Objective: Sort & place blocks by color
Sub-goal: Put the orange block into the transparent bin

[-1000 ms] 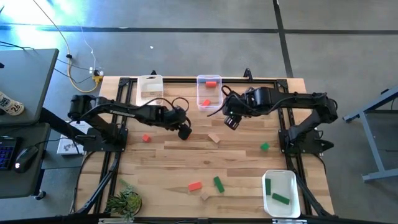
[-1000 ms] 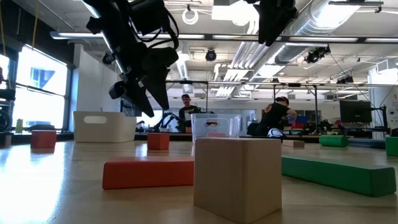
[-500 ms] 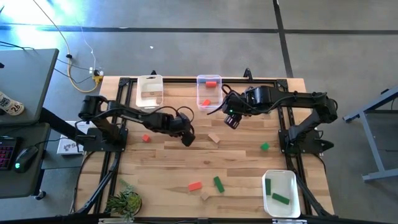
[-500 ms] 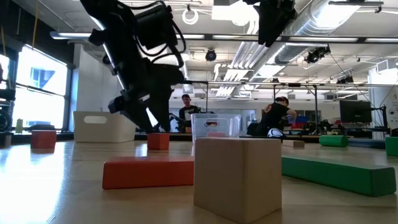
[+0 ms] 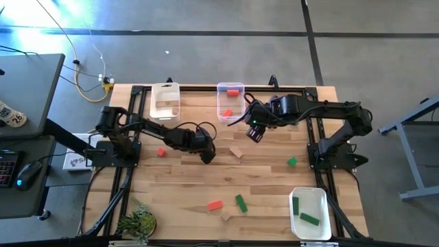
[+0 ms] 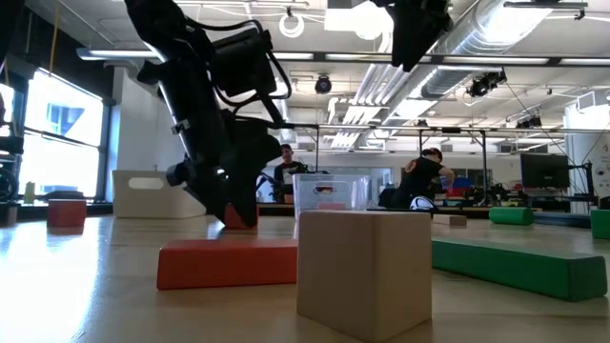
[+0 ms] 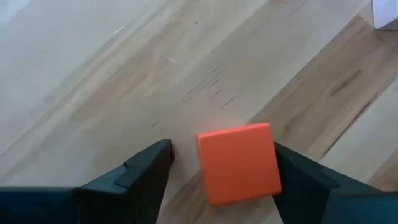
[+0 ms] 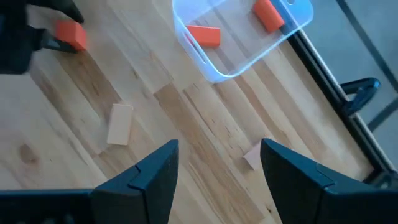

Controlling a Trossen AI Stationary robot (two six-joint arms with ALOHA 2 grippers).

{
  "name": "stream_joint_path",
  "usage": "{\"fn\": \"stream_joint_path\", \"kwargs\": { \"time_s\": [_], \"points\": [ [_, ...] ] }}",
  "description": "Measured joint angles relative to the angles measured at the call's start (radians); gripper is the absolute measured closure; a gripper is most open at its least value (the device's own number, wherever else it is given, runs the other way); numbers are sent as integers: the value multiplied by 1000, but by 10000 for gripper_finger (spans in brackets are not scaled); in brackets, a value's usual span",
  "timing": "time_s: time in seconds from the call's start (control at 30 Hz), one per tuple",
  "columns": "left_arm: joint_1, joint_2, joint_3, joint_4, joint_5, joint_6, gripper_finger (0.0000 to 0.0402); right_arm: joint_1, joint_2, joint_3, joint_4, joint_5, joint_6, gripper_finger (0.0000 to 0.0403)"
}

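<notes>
The left jaws [image 7: 221, 168] stand apart, low over the desk [image 5: 260, 180], with a red cube [image 7: 238, 162] lying between the two fingers. In the left wrist view the cube sits closer to one finger [image 7: 305, 180] than to the other; contact with either finger cannot be confirmed. In the low view the left jaws [image 6: 227, 202] point downward and reach the desk surface.

The right jaws [image 8: 214, 168] stand apart and hold nothing. They hang above the desk, just beside the clear bin [image 5: 221, 110]. Ahead of the right jaws, that bin [image 8: 217, 73] contains two red blocks [image 8: 204, 35]. On the bare desk near the right jaws lie a pale wood bar [image 8: 120, 123] and a second pale wood piece [image 8: 253, 154].

Other blocks, placed relative to the jaws:
- A red cube [image 5: 161, 152] lies on the desk near the left jaws, on the side away from the right arm.
- A green cube [image 5: 291, 162] lies well apart from both jaws, near the right arm's base.
- A red bar [image 5: 215, 205], a green bar [image 5: 241, 202] and a pale block [image 5: 226, 216] lie together, well apart from both jaws.
- Two green bars [image 5: 309, 219] lie in the white bin [image 5: 323, 206], far from both jaws.
- A second white bin [image 5: 165, 90] stands beside the clear bin.
</notes>
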Motion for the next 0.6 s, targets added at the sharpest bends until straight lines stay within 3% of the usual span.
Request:
{"fn": "stream_joint_path", "kwargs": {
  "time_s": [0.13,0.37,0.6],
  "points": [
    [2,2,-2,10,-7,52,199,0,0,0,38,-13,5,190],
    [6,-7,-2,20,54,154,296,-2,0,0,61,-9,37,190],
    [22,-63,-3,57,106,233,297,-7,0,0,81,44,111,190]
  ]
}}
